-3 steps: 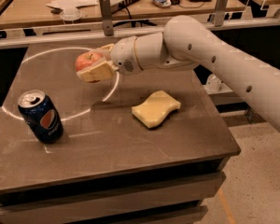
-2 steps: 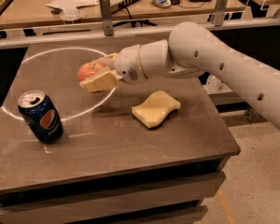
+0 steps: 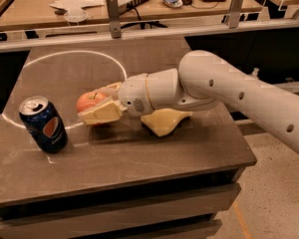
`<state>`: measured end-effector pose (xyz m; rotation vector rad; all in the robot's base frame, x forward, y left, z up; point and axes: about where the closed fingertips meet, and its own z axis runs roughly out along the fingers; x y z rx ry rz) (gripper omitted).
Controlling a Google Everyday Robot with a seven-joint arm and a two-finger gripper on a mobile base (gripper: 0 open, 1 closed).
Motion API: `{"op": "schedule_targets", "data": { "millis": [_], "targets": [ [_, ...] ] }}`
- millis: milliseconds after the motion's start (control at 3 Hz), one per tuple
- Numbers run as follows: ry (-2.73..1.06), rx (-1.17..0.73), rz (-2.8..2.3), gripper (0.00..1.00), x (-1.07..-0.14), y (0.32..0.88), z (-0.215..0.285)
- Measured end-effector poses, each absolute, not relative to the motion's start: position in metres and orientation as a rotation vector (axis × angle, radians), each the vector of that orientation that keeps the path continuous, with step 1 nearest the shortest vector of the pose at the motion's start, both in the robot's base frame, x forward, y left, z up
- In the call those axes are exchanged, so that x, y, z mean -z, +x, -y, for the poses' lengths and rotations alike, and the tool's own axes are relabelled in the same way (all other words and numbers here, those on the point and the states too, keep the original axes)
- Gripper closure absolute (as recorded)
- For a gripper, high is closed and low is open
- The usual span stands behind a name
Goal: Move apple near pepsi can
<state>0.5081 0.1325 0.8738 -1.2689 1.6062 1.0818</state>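
Note:
The red apple [image 3: 88,101] with yellowish patches sits between the cream fingers of my gripper [image 3: 95,107], low over the table top. The gripper is shut on it and reaches in from the right on the white arm [image 3: 224,91]. The dark blue pepsi can [image 3: 43,124] stands upright at the left of the table, a short gap to the left of the apple.
A pale yellow sponge [image 3: 164,121] lies under the arm, right of the gripper. The grey table [image 3: 139,158] bears a white circular line. Behind it a rail with metal posts [image 3: 112,14] fronts a cluttered wooden desk.
My gripper has carried the apple down and toward the front left, from above the circle's far side to close beside the can. The can and sponge have not moved.

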Motion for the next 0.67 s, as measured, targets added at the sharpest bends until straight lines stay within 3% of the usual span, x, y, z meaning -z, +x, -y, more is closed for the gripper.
{"op": "schedule_targets", "data": {
  "millis": [667],
  "targets": [
    [-1.239,-1.102,-1.645,0.51,-0.860,0.487,-0.149]
  ]
}}
